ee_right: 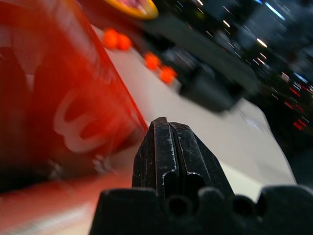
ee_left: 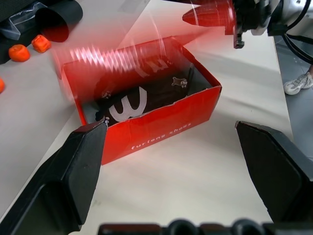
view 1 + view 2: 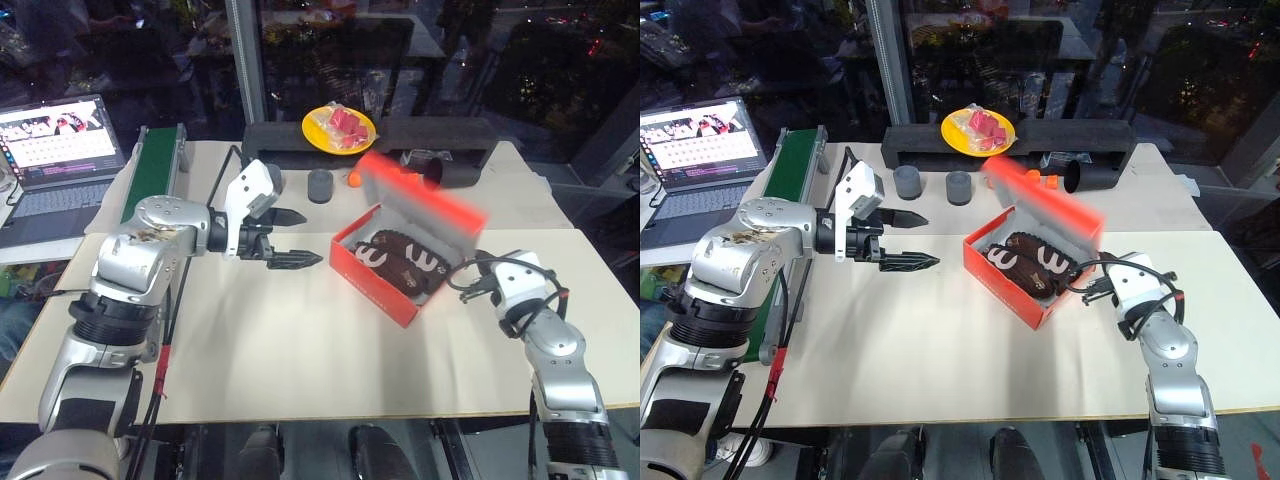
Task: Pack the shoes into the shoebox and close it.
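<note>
table (image 3: 300,340), pale, by dark windows; laptop (image 3: 60,140) at its far left. shoebox (image 3: 375,285) right of centre, both shoes (image 3: 405,262) packed inside; lid (image 3: 425,200) blurred, half raised, closing judged unfinished. left gripper (image 3: 290,238) beside box, jaws apart, empty. right gripper (image 1: 168,147) at box's right, jaws together, empty.

The shoebox (image 3: 385,280) is set on the surface (image 3: 280,350), right of centre, and both shoes (image 3: 405,258) are laid side by side inside it. The lid (image 3: 425,200) is raised over the far side of the box. The left pincer (image 3: 290,238) is held above the surface to the left of the box, well apart from it. The right pincer (image 1: 168,147) is placed just beside the box's right end. Behind the box, a plate (image 3: 339,128) is seen on a long tray (image 3: 370,140), and a laptop (image 3: 60,150) is placed far left.
</note>
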Controlling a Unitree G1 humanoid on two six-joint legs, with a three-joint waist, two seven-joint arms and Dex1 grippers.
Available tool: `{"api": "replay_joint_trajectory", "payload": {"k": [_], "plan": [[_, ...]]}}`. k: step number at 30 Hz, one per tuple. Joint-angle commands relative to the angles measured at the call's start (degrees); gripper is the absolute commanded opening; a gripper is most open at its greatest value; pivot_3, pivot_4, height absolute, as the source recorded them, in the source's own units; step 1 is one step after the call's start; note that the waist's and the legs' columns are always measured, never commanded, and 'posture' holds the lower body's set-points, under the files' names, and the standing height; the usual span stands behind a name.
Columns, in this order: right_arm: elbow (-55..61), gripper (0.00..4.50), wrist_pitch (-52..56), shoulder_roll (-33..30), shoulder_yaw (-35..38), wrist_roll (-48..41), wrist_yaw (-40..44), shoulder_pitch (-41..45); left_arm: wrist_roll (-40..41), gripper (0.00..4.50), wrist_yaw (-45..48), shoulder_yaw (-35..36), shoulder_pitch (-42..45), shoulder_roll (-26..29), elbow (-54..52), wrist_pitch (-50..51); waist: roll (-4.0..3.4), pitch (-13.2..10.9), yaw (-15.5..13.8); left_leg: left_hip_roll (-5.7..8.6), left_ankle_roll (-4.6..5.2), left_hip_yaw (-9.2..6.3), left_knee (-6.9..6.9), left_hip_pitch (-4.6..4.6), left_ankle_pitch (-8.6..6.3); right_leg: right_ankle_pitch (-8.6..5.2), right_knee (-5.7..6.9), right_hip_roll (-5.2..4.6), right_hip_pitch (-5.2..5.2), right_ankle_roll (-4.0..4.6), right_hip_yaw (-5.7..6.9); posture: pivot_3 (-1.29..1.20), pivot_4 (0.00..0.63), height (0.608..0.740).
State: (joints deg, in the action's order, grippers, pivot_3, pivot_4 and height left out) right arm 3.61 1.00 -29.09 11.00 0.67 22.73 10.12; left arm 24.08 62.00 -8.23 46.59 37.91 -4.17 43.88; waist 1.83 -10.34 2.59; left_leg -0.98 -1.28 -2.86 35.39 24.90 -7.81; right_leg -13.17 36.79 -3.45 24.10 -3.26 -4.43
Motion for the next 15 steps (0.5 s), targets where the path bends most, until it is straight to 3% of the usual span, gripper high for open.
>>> {"api": "replay_joint_trajectory", "payload": {"k": [1,4,8,15], "plan": [[4.5,0.01,3.0,-1.8,-0.6,-3.7,4.4,-0.3,-0.1,4.5,-0.1,0.7,1.1,0.1,-0.8,-1.3,0.0,0.0,0.0,0.01,0.0,0.0,0.0,0.0,0.0,0.0,-0.02,-0.01,-0.01,0.0,0.0,0.0,0.15,0.74],[7.0,0.01,9.3,-1.8,-1.0,-8.7,7.9,0.1,0.0,4.5,-0.5,1.0,0.9,0.0,-1.0,-1.3,0.0,0.0,-0.1,0.0,0.0,-0.01,0.0,0.01,0.0,0.0,-0.02,-0.01,-0.02,0.0,0.0,0.0,0.15,0.74],[8.2,0.01,26.1,2.6,0.4,-18.7,5.5,7.2,0.3,4.5,-1.8,1.7,-0.7,-0.5,-1.6,-1.1,0.01,0.0,0.3,-0.01,0.0,0.0,0.02,0.0,0.0,0.02,0.01,-0.01,-0.02,0.02,-0.01,0.0,0.15,0.74],[6.5,0.01,40.6,2.3,-7.7,-17.6,5.5,10.4,0.2,4.5,-4.5,2.3,-2.2,-1.5,-2.5,-1.4,0.01,0.0,-0.2,0.01,0.01,-0.03,0.02,-0.03,0.0,0.01,0.16,0.01,0.02,0.1,0.0,0.0,0.15,0.74]]}}
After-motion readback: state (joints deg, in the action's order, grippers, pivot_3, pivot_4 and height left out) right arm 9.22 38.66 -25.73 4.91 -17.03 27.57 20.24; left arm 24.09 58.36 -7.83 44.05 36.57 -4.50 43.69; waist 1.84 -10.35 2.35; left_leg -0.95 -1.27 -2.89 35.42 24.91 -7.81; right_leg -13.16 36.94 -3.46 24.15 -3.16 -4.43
